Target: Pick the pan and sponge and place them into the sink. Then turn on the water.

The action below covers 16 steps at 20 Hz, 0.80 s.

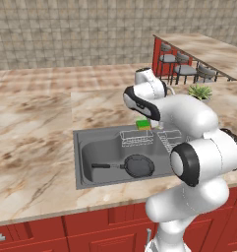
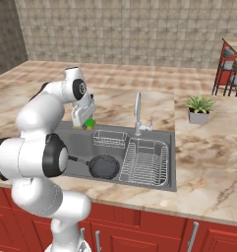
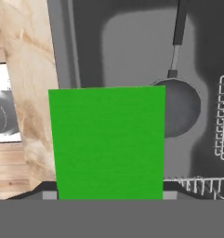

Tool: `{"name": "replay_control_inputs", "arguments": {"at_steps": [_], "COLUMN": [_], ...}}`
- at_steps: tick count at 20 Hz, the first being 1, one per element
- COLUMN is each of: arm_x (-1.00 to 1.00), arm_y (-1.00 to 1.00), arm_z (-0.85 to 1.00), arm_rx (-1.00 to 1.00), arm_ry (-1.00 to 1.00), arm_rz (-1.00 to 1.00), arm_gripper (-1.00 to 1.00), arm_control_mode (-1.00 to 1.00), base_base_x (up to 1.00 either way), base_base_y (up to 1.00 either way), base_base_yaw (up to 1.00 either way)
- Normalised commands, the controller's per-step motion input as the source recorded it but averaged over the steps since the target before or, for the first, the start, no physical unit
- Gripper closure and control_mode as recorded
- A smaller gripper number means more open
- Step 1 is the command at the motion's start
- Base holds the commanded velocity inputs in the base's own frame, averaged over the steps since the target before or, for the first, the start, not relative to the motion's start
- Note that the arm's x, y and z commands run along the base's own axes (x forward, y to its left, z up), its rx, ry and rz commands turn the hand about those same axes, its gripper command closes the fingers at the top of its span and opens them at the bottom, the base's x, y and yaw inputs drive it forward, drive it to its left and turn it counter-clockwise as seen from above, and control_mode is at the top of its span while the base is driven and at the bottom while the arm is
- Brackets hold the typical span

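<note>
At the left of the basin, the pan (image 1: 138,166) is seen lying flat on the floor of the sink (image 1: 85,179), its handle pointing left, so that part of the task is judged done. Further right, above the sink's back edge, the sponge (image 1: 143,125) is held clamped between the fingers of the gripper (image 2: 86,125); in the hand view its green face (image 3: 108,142) is seen close up, with the pan (image 3: 181,108) and the sink floor visible beyond it. The step in hand is judged to be the carrying of the sponge to the sink. For the next move, the sponge should be lowered over open basin and released. To the right, the faucet (image 2: 137,112) is left untouched, and no water is seen running.
</note>
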Motion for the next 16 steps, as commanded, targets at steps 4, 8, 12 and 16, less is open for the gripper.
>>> {"name": "replay_control_inputs", "arguments": {"at_steps": [4,8,12,16], "arm_x": [0.08,0.08,0.0,0.02], "arm_y": [0.04,0.0,0.01,0.03], "arm_z": [-0.27,-0.3,-0.31,-0.3], "arm_rx": [0.01,0.0,0.01,0.01], "arm_ry": [0.01,0.0,-0.02,-0.01], "arm_rz": [0.09,0.1,0.1,0.09], "arm_gripper": [1.0,1.0,1.0,1.0], "arm_control_mode": [-1.0,-1.0,-1.0,-1.0], "base_base_x": [0.0,0.0,0.0,0.0], "base_base_y": [0.0,0.0,0.0,0.0], "base_base_yaw": [0.0,0.0,0.0,0.0]}}
